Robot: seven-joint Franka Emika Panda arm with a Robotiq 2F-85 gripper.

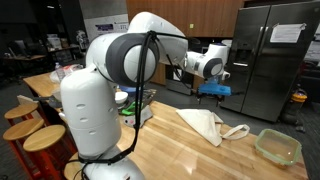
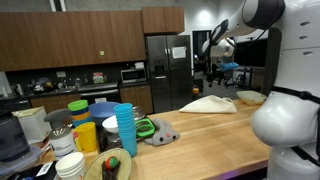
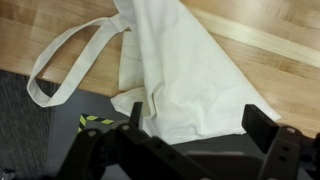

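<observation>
Cloth bag [image 3: 180, 70] beneath a wide-open pincer [image 3: 198, 125]

The pincer hangs with its fingers spread fully apart and holds nothing. Straight below it, not touching, the cream cloth bag lies crumpled flat on a wooden counter [image 3: 40, 25]. In the wrist view the bag's strap [image 3: 55, 60] loops out to the left of the fingers. In an exterior view a glass dish [image 1: 277, 146] sits on the same counter, well apart from the pincer, and a steel fridge [image 1: 275, 50] stands beyond it

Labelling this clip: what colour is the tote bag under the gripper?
Plain cream-white, no pattern; the tote bag shows best in the wrist view.
</observation>
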